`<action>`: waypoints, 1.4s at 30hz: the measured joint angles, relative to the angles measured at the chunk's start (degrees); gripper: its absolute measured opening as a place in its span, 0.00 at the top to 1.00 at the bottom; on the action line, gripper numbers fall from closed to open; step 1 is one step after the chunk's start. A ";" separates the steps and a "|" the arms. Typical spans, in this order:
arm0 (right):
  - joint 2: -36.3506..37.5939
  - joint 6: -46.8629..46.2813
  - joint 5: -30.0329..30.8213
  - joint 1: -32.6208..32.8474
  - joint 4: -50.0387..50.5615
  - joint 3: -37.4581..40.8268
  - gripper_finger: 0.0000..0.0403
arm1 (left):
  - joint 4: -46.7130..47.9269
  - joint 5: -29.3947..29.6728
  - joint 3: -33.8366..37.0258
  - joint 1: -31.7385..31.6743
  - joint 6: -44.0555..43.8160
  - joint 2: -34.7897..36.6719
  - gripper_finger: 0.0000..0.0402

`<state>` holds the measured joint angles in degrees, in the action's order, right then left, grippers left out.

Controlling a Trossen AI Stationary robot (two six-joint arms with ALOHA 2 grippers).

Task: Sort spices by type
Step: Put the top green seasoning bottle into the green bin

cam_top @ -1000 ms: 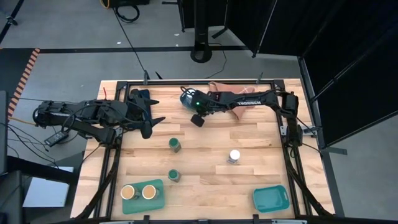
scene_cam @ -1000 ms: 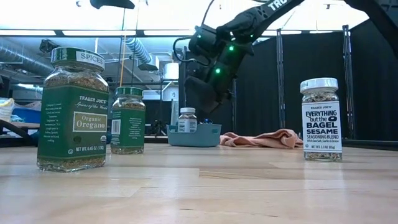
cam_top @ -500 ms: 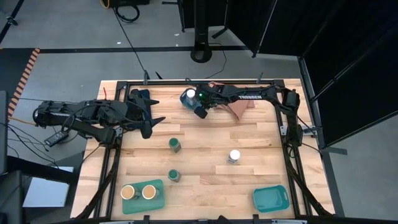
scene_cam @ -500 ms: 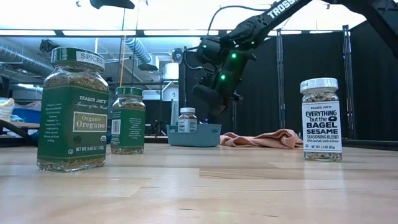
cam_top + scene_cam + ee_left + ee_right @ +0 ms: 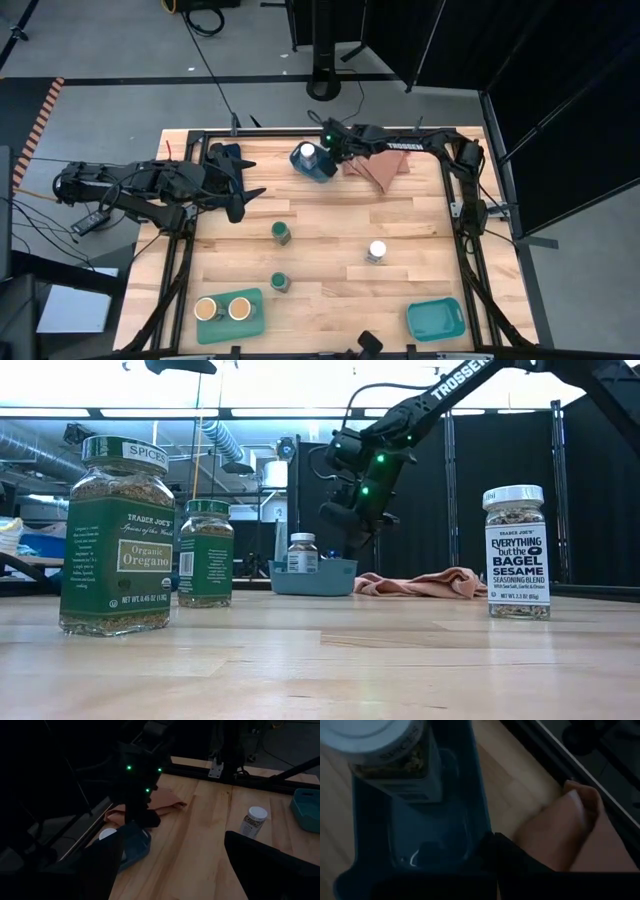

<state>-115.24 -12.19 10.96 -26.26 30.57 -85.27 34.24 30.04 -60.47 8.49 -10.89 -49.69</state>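
Observation:
Two green-lidded spice jars (image 5: 282,233) (image 5: 280,283) stand upright mid-table. One white-lidded jar (image 5: 376,251) stands to their right. Another white-lidded jar (image 5: 385,750) stands in a blue tray (image 5: 300,168) at the far edge. Two tan-lidded jars (image 5: 207,309) (image 5: 239,309) stand in a teal tray (image 5: 250,325) at the near left. My right gripper (image 5: 326,165) is shut and empty; the low view shows it hanging above the blue tray's right side, clear of it. My left gripper (image 5: 245,200) waits open over the table's left side.
A pink cloth (image 5: 375,168) lies just right of the blue tray, under my right arm. A second teal tray (image 5: 435,320) sits at the near right corner. A dark cloth (image 5: 226,155) lies at the far left. Bare wood shows between the jars.
My right gripper has swung toward the table's far edge, from the open wood in front of the blue tray to a spot over the tray's right side. It has stayed shut and empty. The jars and trays have not moved.

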 joint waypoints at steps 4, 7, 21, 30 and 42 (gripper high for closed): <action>0.10 -0.21 -0.31 -0.10 -0.04 0.00 1.00 | 0.01 -0.01 0.00 0.00 0.23 0.00 0.13; 0.11 0.35 -0.05 0.24 0.22 0.00 1.00 | 0.00 -0.01 0.00 0.00 1.17 0.00 0.13; 0.17 1.57 1.57 -2.40 0.22 0.00 1.00 | 0.00 -0.02 -0.01 0.02 1.66 0.00 0.13; 0.17 1.86 2.51 -4.33 -0.04 -0.02 1.00 | 0.00 -0.01 -0.01 0.01 1.66 0.00 0.13; 0.28 3.90 -9.82 -4.32 -0.08 -3.99 1.00 | 0.00 0.00 0.00 0.00 3.05 0.00 0.13</action>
<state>-114.96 -8.29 1.14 -30.58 30.49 -89.27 34.24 30.04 -60.47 8.49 -7.84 -49.69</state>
